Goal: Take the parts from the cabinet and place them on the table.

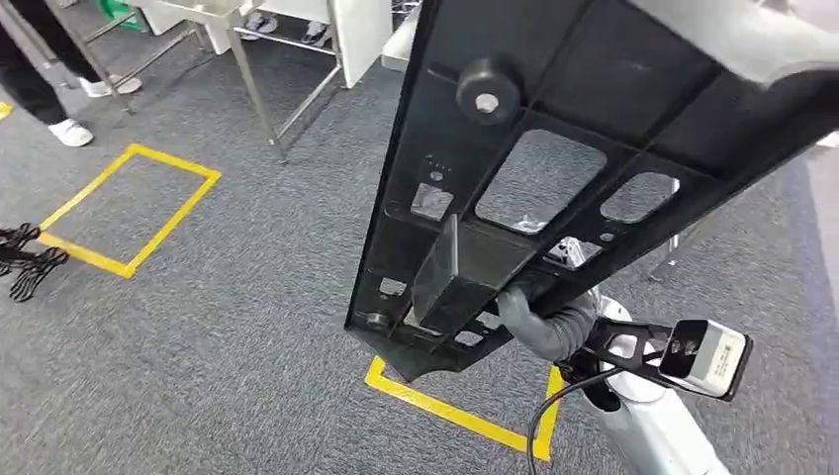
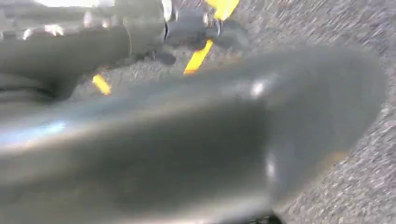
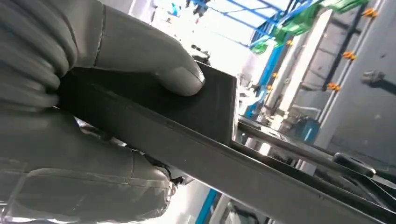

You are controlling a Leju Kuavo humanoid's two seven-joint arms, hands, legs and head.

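A large black plastic panel (image 1: 554,168) with several cut-out windows hangs tilted in the air over the carpet, close to my head camera. My right hand (image 1: 539,322) grips it from below at a raised black block (image 1: 465,272) near its lower end. In the right wrist view the thumb (image 3: 177,79) presses on that block (image 3: 205,102) and the fingers wrap the panel's edge. A pale grey shape (image 1: 752,40) crosses the panel's upper right corner; what it is I cannot tell. My left hand (image 2: 187,140) is a blurred grey mass near the lens, its fingers unreadable.
Grey carpet carries yellow tape squares (image 1: 129,208) (image 1: 465,416). A metal table frame (image 1: 257,89) and a white cabinet side (image 1: 356,30) stand at the back. A person's legs and white shoes (image 1: 69,129) are at the far left. Black wire items (image 1: 25,257) lie by the left edge.
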